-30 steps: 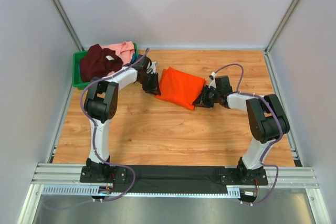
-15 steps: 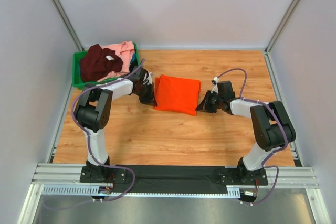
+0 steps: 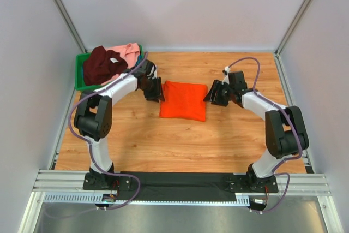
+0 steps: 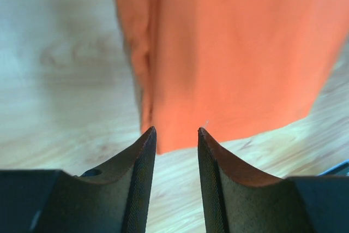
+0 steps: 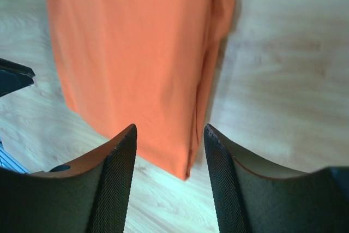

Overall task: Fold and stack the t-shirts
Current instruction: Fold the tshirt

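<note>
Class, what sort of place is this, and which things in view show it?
Probably a robot lab cell, not a home: left arm and right arm bolted to a rail, plain panel walls closing in the table, a bin of shirts.

Bare table (image 3: pixel 180 140) lies open before and beyond the orange t-shirt (image 3: pixel 184 101). The left gripper (image 3: pixel 156 90) and right gripper (image 3: pixel 212 95) crowd its sides. A heaped green bin (image 3: pixel 79 78) stands far-left of it.
</note>
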You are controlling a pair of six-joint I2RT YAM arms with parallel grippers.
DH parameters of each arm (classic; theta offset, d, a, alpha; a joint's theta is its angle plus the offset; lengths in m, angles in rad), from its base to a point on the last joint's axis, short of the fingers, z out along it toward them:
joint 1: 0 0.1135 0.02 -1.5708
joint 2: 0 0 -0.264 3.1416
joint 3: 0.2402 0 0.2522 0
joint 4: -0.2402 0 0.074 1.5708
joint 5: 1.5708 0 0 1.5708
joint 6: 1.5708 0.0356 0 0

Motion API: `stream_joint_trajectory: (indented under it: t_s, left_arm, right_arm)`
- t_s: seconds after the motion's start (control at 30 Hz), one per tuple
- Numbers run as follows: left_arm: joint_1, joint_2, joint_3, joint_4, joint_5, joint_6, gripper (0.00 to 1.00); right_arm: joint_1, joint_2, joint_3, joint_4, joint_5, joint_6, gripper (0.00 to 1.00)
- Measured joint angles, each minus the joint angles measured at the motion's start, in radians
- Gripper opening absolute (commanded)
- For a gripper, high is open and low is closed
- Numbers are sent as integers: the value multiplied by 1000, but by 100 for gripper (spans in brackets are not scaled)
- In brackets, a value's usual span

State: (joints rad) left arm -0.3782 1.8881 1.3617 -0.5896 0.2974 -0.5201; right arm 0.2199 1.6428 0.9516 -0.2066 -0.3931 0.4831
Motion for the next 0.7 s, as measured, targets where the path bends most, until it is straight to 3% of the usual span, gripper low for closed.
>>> stream_joint_trajectory:
  t_s: [0.17,0.37,0.47,0.5,0.57,0.67,0.7]
  left_arm:
    - [21,92,195,-18,16,20,44]
    - [50,241,282,-32,85,56,43]
    - [52,287,285,-32,116,68,35]
    - [52,297,285,-31,126,72,16]
    - [52,307,285,-27,145,79,2]
    - [53,308,284,-21,154,80,0]
    - [55,307,278,-9,157,77,0]
  right_arm:
    - [-29,109,151,-7,-12,-32,55]
    - [-59,272,277,-28,-48,-66,54]
    - [-71,338,311,-23,-71,-70,52]
    - [-74,356,319,-20,-79,-70,49]
    - [-79,383,338,-21,-100,-66,45]
    - [-87,410,367,-5,-101,-63,24]
    - [-89,418,372,2,-101,-61,13]
